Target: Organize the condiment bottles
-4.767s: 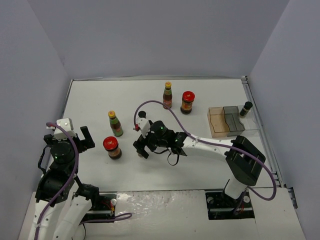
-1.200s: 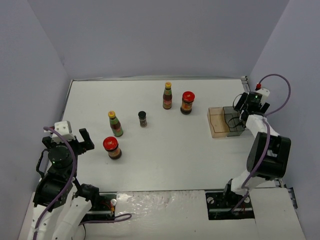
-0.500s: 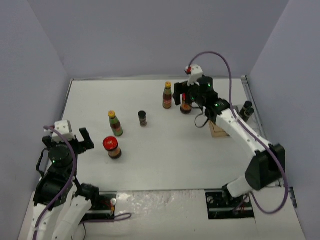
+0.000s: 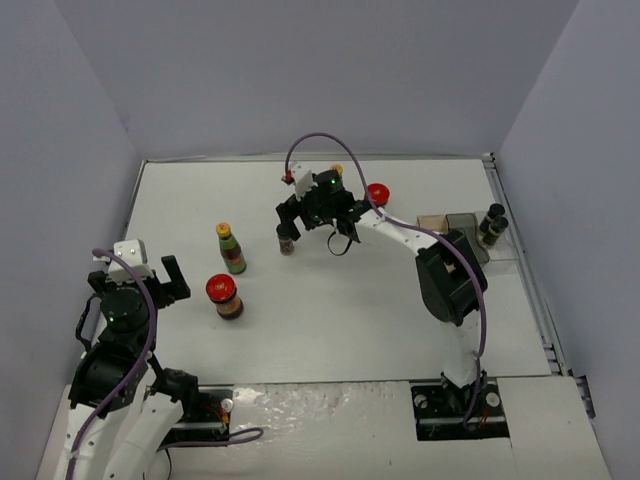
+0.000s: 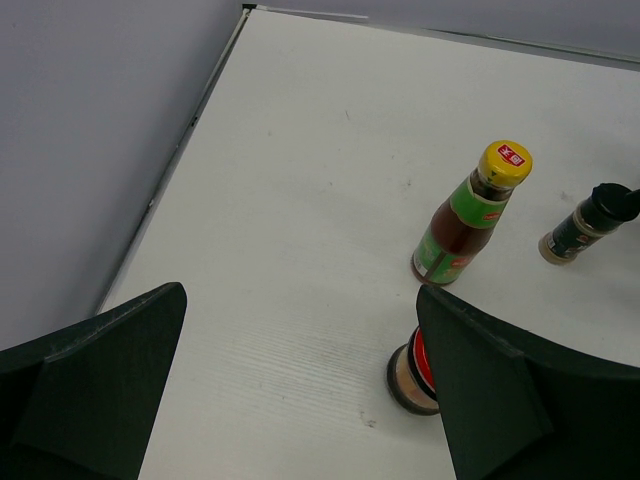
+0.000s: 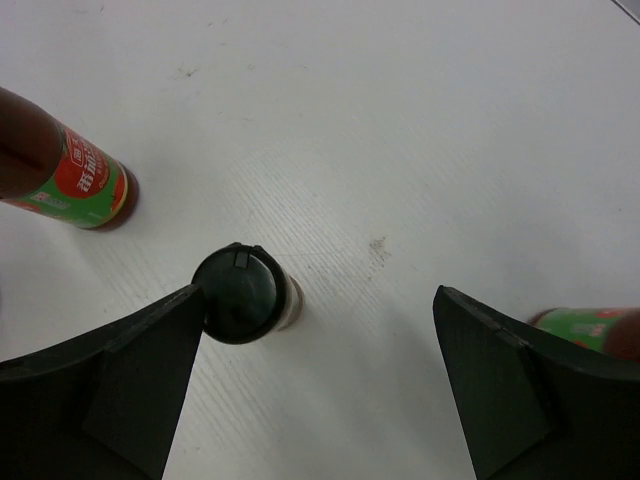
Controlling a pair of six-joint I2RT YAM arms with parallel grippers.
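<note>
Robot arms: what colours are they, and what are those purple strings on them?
The left arm and the right arm both have white tube-shaped links and chunky black joints. The strings are cables: one purple cable loops down the left arm, and another arches over the right arm. Each arm shows a tiny green light. The jaws are plain black wedges.

This is a robotics lab test cell rather than a kitchen. In the top view a white table (image 4: 330, 330) with bottles, jars and a bin on it fills the middle of the frame. Plain lavender panels (image 4: 300, 80) box it in at the left, top and right. A left arm (image 4: 122, 312) and a right arm (image 4: 455, 285), both white and black, are bolted to a pale base board (image 4: 330, 405) along the bottom edge. Purple cables (image 4: 318, 137) trail from them, and both wrist views show parts of the tabletop with condiments on it.
</note>
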